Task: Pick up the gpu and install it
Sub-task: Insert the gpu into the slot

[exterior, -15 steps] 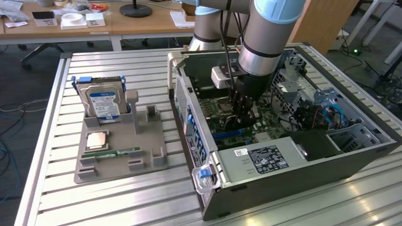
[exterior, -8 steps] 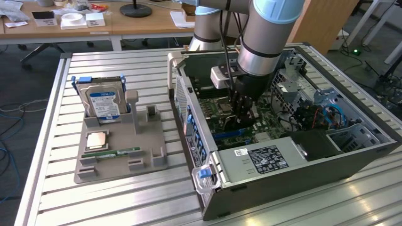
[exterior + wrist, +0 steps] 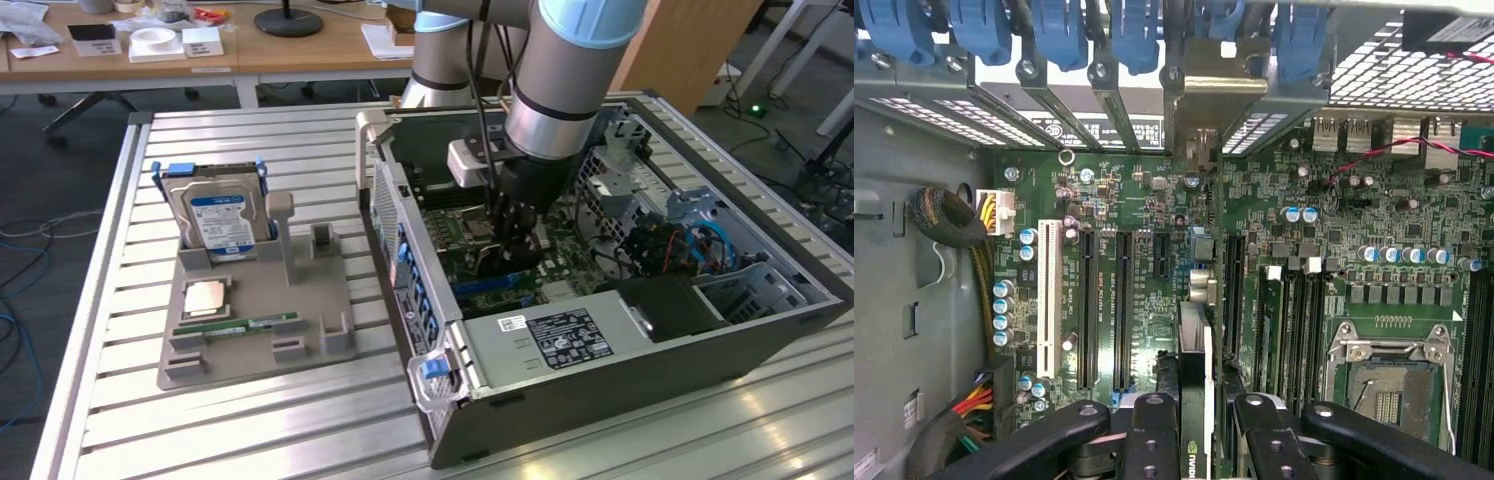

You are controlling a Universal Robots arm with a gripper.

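- Black gripper fingers (image 3: 1152, 440) sit closest to the wrist camera, and the gripper (image 3: 1204, 405) is clamped on the gpu (image 3: 1194, 370), one finger on each face of the card.
- Seen edge-on, the gpu stands inside the computer case (image 3: 914, 330), over the green motherboard (image 3: 1154, 200) on the case floor.
- It lines up just beside the two long black expansion slots (image 3: 1104, 310); whether it is seated in a slot cannot be told.
- A white slot (image 3: 1048, 310) lies nearer the grey case wall, where a sleeved cable bundle (image 3: 949, 215) runs.
- An open CPU socket (image 3: 1389, 385) lies further into the case, and blue clips (image 3: 1059, 30) line its rear bracket edge.
- In the exterior view, the case lies on its side on a slatted metal table (image 3: 267, 440), its labelled power supply (image 3: 561, 340) at the near end.
- The arm (image 3: 567, 70) reaches down into the case from above.
- A grey holder tray (image 3: 254, 360) lies beside the case, on the exterior view's left.
- An upright hard drive (image 3: 220, 220), a CPU chip (image 3: 207, 298) and a memory stick (image 3: 234, 325) sit on the tray.
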